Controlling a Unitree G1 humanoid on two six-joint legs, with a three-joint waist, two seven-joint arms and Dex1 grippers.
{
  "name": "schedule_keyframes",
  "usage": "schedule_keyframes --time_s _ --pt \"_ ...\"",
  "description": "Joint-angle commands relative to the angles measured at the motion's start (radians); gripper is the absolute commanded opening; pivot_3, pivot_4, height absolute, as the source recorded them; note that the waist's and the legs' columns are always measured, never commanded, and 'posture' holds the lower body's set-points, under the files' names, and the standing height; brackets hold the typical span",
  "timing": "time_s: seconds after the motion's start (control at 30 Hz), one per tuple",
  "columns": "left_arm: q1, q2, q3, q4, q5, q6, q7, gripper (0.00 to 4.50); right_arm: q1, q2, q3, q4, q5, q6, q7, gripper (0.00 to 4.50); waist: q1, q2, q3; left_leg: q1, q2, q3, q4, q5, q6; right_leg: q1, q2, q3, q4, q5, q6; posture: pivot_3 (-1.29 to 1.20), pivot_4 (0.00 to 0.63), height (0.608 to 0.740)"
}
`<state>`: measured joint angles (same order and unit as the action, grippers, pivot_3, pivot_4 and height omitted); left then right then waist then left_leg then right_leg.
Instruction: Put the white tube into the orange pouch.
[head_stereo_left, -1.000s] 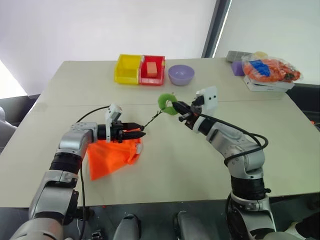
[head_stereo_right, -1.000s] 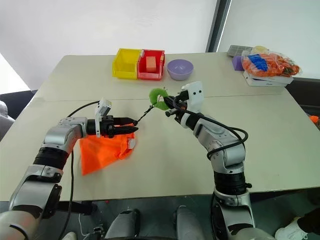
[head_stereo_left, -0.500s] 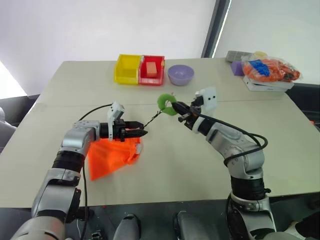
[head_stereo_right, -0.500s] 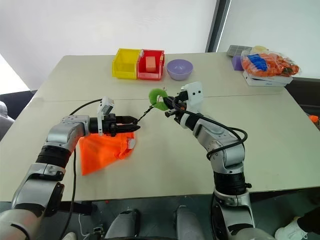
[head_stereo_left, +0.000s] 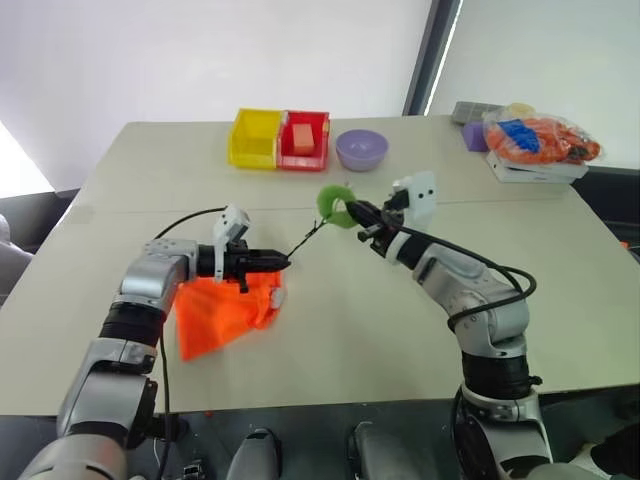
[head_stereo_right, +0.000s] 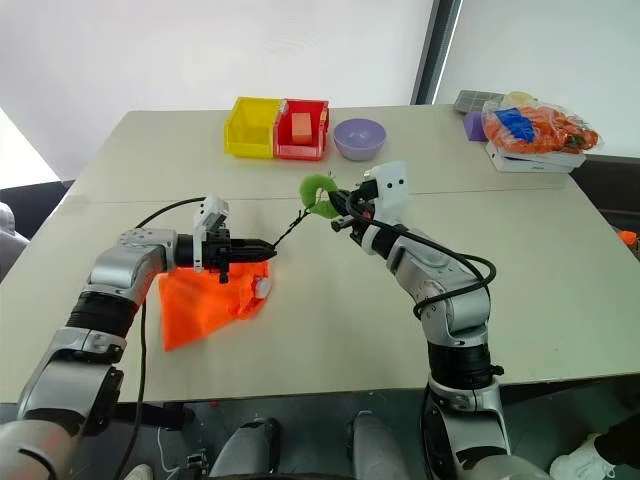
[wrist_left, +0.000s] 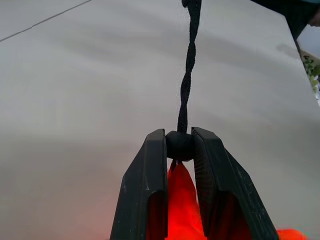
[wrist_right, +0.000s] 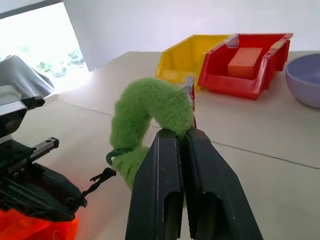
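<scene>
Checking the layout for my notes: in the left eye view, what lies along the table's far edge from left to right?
Yellow bin → red bin → purple bowl → grey tray → clear bag of orange and blue items.

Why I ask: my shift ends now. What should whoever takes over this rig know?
Left gripper: shut on the black bead at the pouch's mouth.
Right gripper: shut on the green ring; the cord runs taut between the two.
Pouch: slumped on the table under the left gripper.
Tube: a small white bit shows at the pouch's edge; I cannot tell whether it is the tube.
Left: confirm the tube is inside, then probably draw the pouch shut.
</scene>
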<state>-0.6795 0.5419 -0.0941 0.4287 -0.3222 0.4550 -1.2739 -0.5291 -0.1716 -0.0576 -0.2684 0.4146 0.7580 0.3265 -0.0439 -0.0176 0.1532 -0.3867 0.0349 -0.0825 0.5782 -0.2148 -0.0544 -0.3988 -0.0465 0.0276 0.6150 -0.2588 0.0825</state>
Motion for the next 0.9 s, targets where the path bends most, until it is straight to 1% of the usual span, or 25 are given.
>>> schedule_keyframes --time_s 0.03,0.2,0.4,0.57,0.73,0.8,0.9 --pt "0.049 0.039 -0.023 -0.111 0.006 0.007 -0.031 0.21 -0.077 -0.002 -0.065 0.051 -0.029 -0.057 -0.075 0.00 -0.001 0.000 0.000 0.000 0.000 0.000 0.000 0.000 0.000 0.000 0.000 0.000 0.000 0.000 0.000 0.00 0.150 0.740" --pt "0.128 0.074 -0.037 -0.251 -0.002 0.039 -0.020 0.21 -0.123 -0.011 -0.097 0.150 -0.066 -0.106 -0.145 0.00 0.003 0.000 0.000 0.000 0.000 0.000 0.000 0.000 0.000 0.000 0.000 0.000 0.000 0.000 0.000 0.00 0.150 0.740" --pt "0.218 0.107 -0.062 -0.424 0.002 0.075 0.006 0.21 -0.171 -0.044 -0.146 0.315 -0.125 -0.197 -0.241 0.00 0.001 0.001 0.001 0.000 0.000 0.000 0.000 0.000 0.000 0.000 0.000 0.000 0.000 0.000 0.000 0.00 0.150 0.740" --pt "0.297 0.145 -0.062 -0.545 -0.013 0.113 0.026 0.21 -0.189 -0.080 -0.156 0.422 -0.159 -0.248 -0.280 0.00 0.000 0.001 0.001 0.000 0.000 0.000 0.000 0.000 0.000 0.000 0.000 0.000 0.000 0.000 -0.001 0.00 0.150 0.740" --pt "0.357 0.189 -0.065 -0.584 -0.004 0.103 0.048 0.21 -0.170 -0.094 -0.115 0.446 -0.173 -0.246 -0.257 0.00 -0.002 0.003 0.002 0.000 0.000 0.000 0.000 0.000 0.000 0.000 0.000 0.001 0.000 0.000 -0.001 0.00 0.150 0.740" --pt "0.364 0.184 -0.059 -0.581 -0.011 0.099 0.061 0.21 -0.155 -0.095 -0.084 0.436 -0.179 -0.226 -0.236 0.00 -0.001 0.003 0.001 0.001 0.000 0.000 0.000 0.000 0.000 0.000 0.000 0.000 0.000 0.000 -0.001 0.00 0.150 0.740" --pt "0.361 0.166 -0.038 -0.572 -0.043 0.116 0.079 0.21 -0.122 -0.106 -0.028 0.395 -0.172 -0.193 -0.166 0.00 0.000 0.003 0.001 0.001 0.000 0.000 0.000 0.000 0.000 0.001 0.000 0.001 0.000 0.000 -0.001 0.00 0.150 0.740"
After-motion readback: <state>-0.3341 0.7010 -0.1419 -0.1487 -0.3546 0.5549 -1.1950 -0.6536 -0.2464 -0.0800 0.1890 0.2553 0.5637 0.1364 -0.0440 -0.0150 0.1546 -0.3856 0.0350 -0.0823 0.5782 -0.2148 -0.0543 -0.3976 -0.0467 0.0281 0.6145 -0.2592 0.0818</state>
